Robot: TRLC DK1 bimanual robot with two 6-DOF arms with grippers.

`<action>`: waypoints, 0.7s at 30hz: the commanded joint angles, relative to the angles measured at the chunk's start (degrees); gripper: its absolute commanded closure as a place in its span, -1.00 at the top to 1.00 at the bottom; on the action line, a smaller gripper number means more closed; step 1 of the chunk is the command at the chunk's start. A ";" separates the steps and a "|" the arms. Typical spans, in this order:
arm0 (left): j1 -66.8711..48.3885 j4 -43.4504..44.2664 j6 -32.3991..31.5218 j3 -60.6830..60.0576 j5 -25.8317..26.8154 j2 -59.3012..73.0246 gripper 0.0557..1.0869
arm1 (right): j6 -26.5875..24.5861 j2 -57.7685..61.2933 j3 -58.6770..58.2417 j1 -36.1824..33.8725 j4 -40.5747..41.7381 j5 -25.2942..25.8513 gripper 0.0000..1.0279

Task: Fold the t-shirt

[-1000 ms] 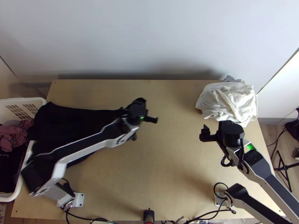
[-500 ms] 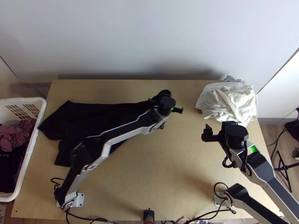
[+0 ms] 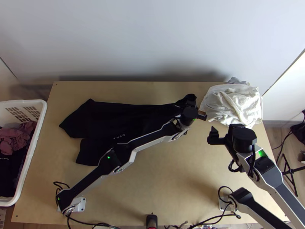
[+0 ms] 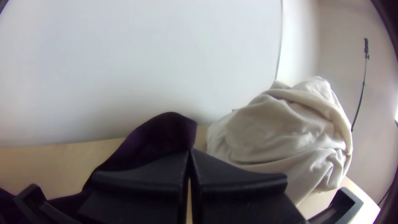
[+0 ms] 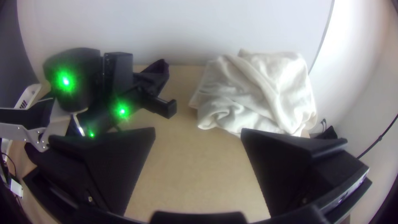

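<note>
Left claw (image 3: pixel 190 104) pinching end of black t-shirt (image 3: pixel 126 116) near far edge of worktop (image 3: pixel 171 187); right claw (image 3: pixel 225 131) hanging open.

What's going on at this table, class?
A robot is handling a black fabric t-shirt. Its left end effector is shut on the shirt's end nearest a bunched white cloth; the rest lies stretched along the light wooden table, not a neat folded packet. The right end effector is open and holds nothing.
</note>
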 commanded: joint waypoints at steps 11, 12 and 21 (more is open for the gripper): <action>0.31 6.22 -6.88 1.46 7.34 2.98 0.41 | 0.30 -1.48 -1.06 -0.44 -1.72 -0.01 0.88; 0.31 6.22 -6.09 1.46 7.08 2.63 0.59 | 0.30 -1.40 -1.15 -0.44 -1.72 -0.01 0.88; 1.98 -0.55 -6.79 -5.13 8.13 -7.22 0.90 | 1.00 -0.60 0.26 -1.23 -1.81 -0.18 0.91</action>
